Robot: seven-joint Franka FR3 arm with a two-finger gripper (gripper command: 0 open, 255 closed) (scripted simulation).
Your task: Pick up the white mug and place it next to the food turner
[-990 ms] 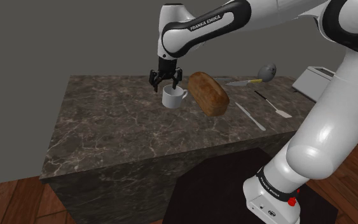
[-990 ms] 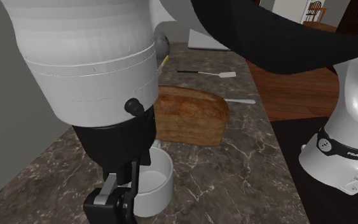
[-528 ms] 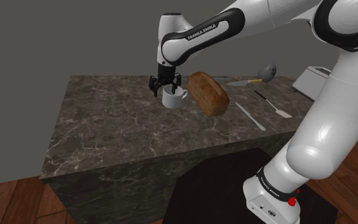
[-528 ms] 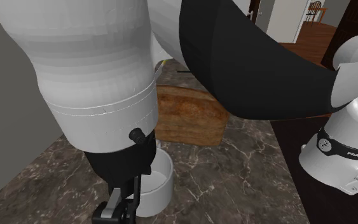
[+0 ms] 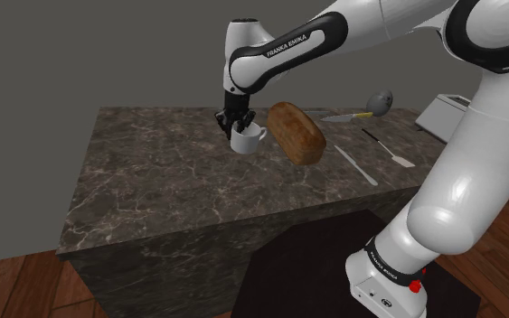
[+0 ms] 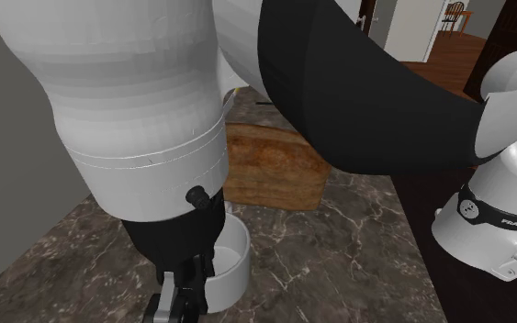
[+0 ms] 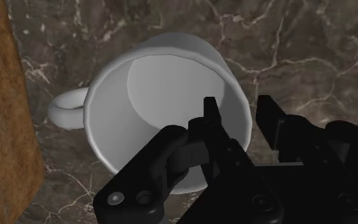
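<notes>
**Rim pinch lined up on an empty mug**

The gripper (image 7: 240, 108) straddles the wall of the white mug (image 7: 165, 89). One black finger is inside the cup and the other outside, on the side opposite the handle (image 7: 66, 108). A sliver of gap shows on either side of the wall, so I read the jaws as parted and not yet biting.

The mug stands upright and empty on the dark marbled counter (image 5: 153, 172), nearer its back edge and about midway along. It looks rigid, smooth and light. The thin wall is likely slick, so the pinch should sit deep and square, and the handle's weight may tip it.

Just beside the handle lies a brown loaf (image 5: 297, 134). Farther on, toward the counter's edge at the shoulder view's right, lies the food turner (image 5: 390, 151), well apart from the mug.
</notes>
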